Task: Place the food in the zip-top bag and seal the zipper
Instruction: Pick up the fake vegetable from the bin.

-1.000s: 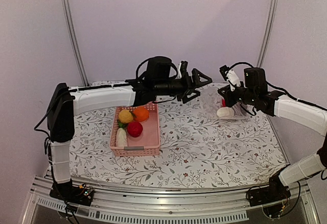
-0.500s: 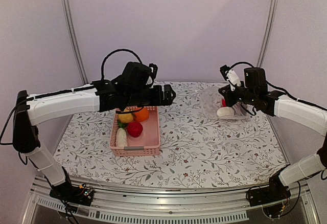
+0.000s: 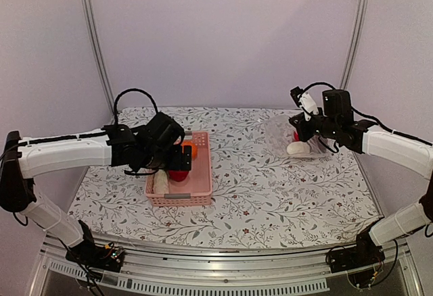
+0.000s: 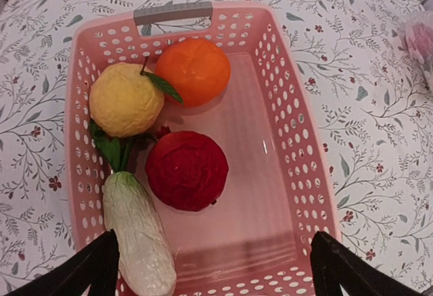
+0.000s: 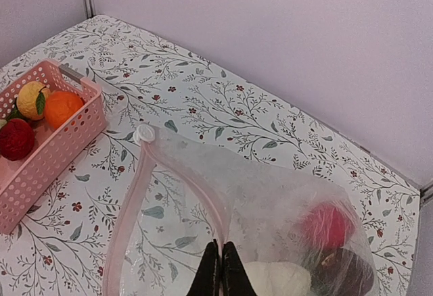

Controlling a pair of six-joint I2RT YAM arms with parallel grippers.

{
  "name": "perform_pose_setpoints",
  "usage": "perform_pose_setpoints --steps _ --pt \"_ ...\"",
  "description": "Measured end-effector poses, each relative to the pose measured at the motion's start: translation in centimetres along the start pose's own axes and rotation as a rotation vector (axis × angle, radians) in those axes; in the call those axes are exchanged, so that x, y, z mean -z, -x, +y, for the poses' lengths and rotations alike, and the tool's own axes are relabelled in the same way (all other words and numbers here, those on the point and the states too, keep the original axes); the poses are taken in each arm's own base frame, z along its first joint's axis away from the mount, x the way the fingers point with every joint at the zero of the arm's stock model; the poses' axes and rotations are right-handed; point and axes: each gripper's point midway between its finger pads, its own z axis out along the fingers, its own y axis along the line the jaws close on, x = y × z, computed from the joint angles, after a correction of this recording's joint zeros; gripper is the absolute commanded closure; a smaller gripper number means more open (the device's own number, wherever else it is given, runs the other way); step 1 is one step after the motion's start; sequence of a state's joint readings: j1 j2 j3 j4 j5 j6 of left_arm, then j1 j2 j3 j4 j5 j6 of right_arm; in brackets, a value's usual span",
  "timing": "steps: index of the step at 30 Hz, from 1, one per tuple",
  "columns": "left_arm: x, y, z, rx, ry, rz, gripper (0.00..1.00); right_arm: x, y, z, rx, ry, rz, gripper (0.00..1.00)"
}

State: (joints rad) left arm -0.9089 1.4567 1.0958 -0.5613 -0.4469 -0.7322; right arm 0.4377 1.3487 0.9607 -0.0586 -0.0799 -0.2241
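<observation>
The pink basket (image 4: 298,127) holds an orange piece (image 4: 194,69), a yellow piece (image 4: 126,100), a dark red piece (image 4: 187,169) and a white oblong piece (image 4: 137,232). My left gripper (image 4: 216,269) is open and empty, low over the basket's near end (image 3: 177,159). The clear zip-top bag (image 5: 284,194) lies at the far right (image 3: 281,134) with its mouth open. Inside it are a red piece (image 5: 325,225), a white piece (image 5: 274,277) and a dark piece (image 5: 345,272). My right gripper (image 5: 220,269) is shut on the bag's upper zipper strip (image 5: 203,194).
The zipper's white slider (image 5: 144,133) sits at the far end of the bag's mouth. The floral tablecloth (image 3: 257,181) covers the table. Metal frame posts (image 3: 95,39) stand at the back corners, before a plain wall.
My left arm has swung back from mid-table near the bag, leftward and down, to just over the basket. The right arm and the bag have not moved.
</observation>
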Motion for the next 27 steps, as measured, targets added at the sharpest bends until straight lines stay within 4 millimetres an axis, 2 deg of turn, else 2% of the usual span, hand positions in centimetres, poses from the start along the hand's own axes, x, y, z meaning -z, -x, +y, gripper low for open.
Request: perform_pose_setpoints --steps 5,13,21,27 --pt "-1.0 -2.9 2.0 0.039 0.093 0.084 0.13 -0.1 -0.1 0.0 0.001 0.0 0.002 1.0" --pt "-2.8 -6.2 3.7 0.065 0.206 0.188 0.21 -0.1 -0.1 0.0 0.002 0.0 0.002 1.0" --pt "-3.7 -8.3 5.4 0.053 0.311 0.247 0.24 -0.1 -0.1 0.0 0.002 0.0 0.002 1.0" --pt "-4.8 -9.4 5.5 0.032 0.356 0.288 0.28 -0.1 -0.1 0.0 0.002 0.0 0.002 1.0"
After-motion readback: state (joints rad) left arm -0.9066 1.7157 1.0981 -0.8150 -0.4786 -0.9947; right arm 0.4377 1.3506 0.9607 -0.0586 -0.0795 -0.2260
